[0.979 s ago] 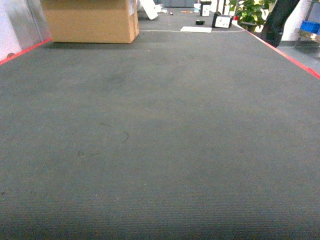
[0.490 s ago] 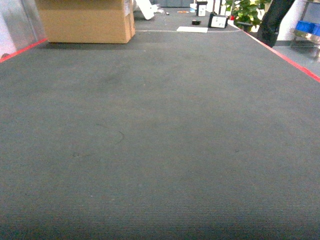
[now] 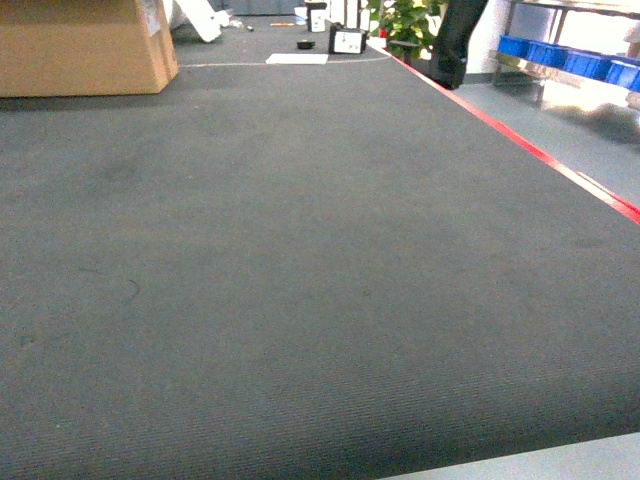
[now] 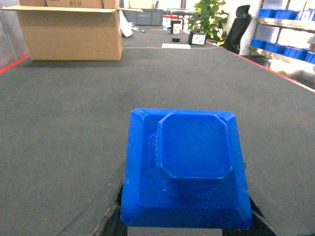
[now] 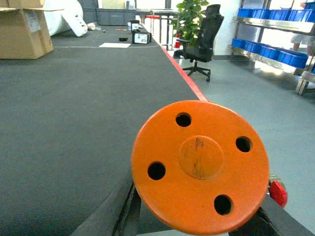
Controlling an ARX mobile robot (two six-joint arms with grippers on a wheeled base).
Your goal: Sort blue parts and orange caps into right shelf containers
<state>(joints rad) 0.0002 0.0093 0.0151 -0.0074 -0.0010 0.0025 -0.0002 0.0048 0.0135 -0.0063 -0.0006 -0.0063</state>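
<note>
Swinging rightward since the earlier frames, the head view has slid the cardboard box to ten o'clock, run the red belt edge diagonally down the right side, and brought a shelf of blue containers in at two o'clock. At six o'clock in the left wrist view, the left gripper sits closed on a blue part, its jaws mostly hidden beneath it. At six o'clock in the right wrist view, the right gripper clamps an orange cap, a four-holed disc, above the grey conveyor belt.
</note>
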